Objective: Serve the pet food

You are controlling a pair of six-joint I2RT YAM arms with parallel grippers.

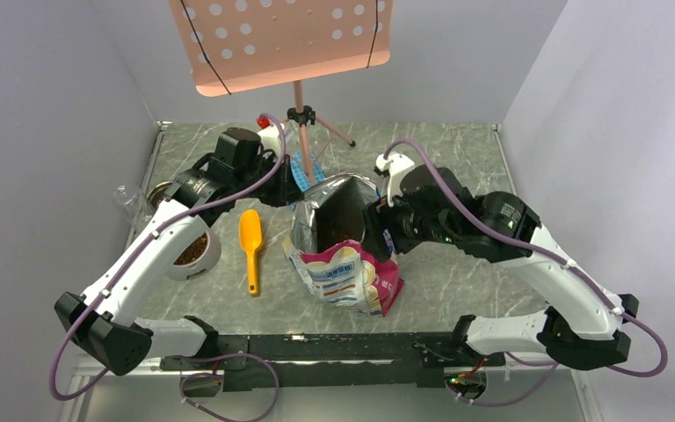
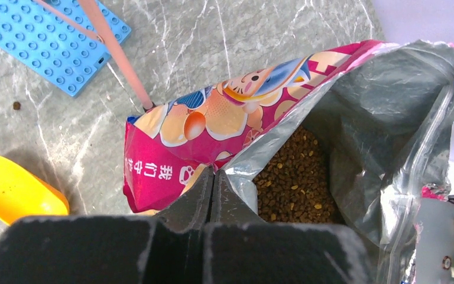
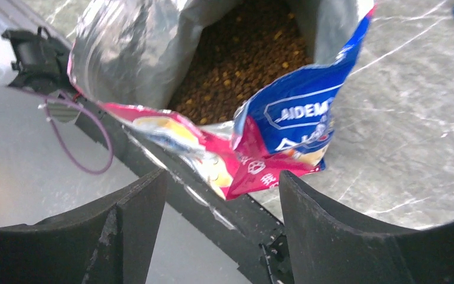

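Observation:
The pet food [image 2: 295, 177] is dark brown kibble lying inside the open pink-and-blue foil bag [image 1: 347, 272], which stands mid-table. From the right wrist view the kibble [image 3: 242, 65] shows deep in the silver lining. My left gripper [image 2: 213, 174] is shut, its tips pinching the bag's [image 2: 171, 148] left rim where pink print meets foil. It sits at the bag's far-left edge [image 1: 292, 189]. My right gripper [image 3: 221, 174] stands open just short of the bag's [image 3: 295, 118] crumpled right rim, holding nothing, on the bag's right side [image 1: 373, 230].
A yellow scoop [image 1: 250, 236] lies on the marble left of the bag. Further left a white bowl [image 1: 211, 259] holds some kibble. A pink music stand [image 1: 281, 40] on a tripod and a blue studded plate [image 2: 53, 35] are behind the bag.

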